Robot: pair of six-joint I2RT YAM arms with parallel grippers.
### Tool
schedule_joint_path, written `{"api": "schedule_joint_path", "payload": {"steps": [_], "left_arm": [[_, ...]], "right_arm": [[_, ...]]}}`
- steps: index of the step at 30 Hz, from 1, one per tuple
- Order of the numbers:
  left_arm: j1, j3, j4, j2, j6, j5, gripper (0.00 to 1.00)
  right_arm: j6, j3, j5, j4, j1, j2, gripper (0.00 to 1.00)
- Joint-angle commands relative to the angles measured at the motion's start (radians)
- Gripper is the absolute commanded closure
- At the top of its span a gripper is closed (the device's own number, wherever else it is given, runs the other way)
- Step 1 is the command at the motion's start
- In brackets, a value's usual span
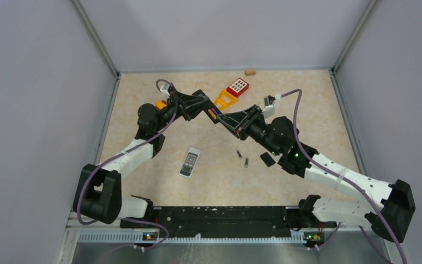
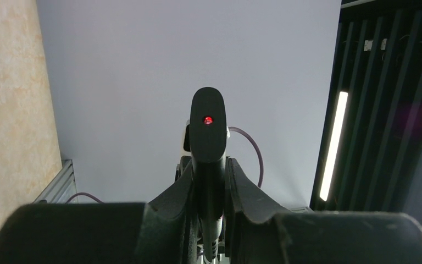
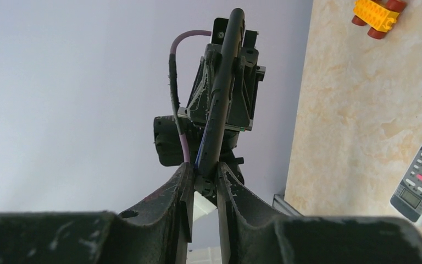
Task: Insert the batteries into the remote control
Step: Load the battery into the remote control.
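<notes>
A black remote control [image 1: 213, 113] is held in the air between both arms, above the far middle of the table. My left gripper [image 1: 206, 109] is shut on one end; in the left wrist view the remote control [image 2: 208, 132] stands end-on between the fingers of the left gripper [image 2: 210, 165], showing a red dot. My right gripper [image 1: 220, 117] is part open at the other end; in the right wrist view the remote control [image 3: 222, 82] runs edge-on up from the right gripper [image 3: 205, 168], with a thin blue strip along its side. Two small batteries [image 1: 239, 154] [image 1: 246, 162] lie on the table.
A white remote [image 1: 189, 162] [image 3: 420, 184] lies near the table's middle. A small black cover [image 1: 267, 159] lies right of the batteries. A red keypad toy [image 1: 237, 87], an orange piece [image 1: 225, 99], a yellow brick [image 3: 376, 14] and a brown block [image 1: 250, 72] are at the back.
</notes>
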Motion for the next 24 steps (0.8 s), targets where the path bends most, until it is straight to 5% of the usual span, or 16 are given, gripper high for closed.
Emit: {"api": "schedule_joint_path", "payload": {"steps": [1, 12, 18, 24], "left_arm": [[-0.018, 0.034, 0.038, -0.065, 0.044, 0.041, 1.0], [-0.018, 0.139, -0.274, -0.189, 0.519, 0.05, 1.0], [-0.016, 0.158, -0.393, -0.236, 0.722, 0.044, 1.0], [-0.002, 0.162, -0.495, -0.237, 0.843, 0.042, 1.0]], "right_arm": [[0.028, -0.001, 0.018, -0.015, -0.006, 0.014, 0.8], [-0.026, 0.07, 0.067, -0.358, -0.017, 0.011, 0.81], [-0.216, 0.051, -0.072, -0.212, -0.042, -0.005, 0.44], [-0.369, 0.03, -0.128, -0.099, -0.046, -0.088, 0.34]]}}
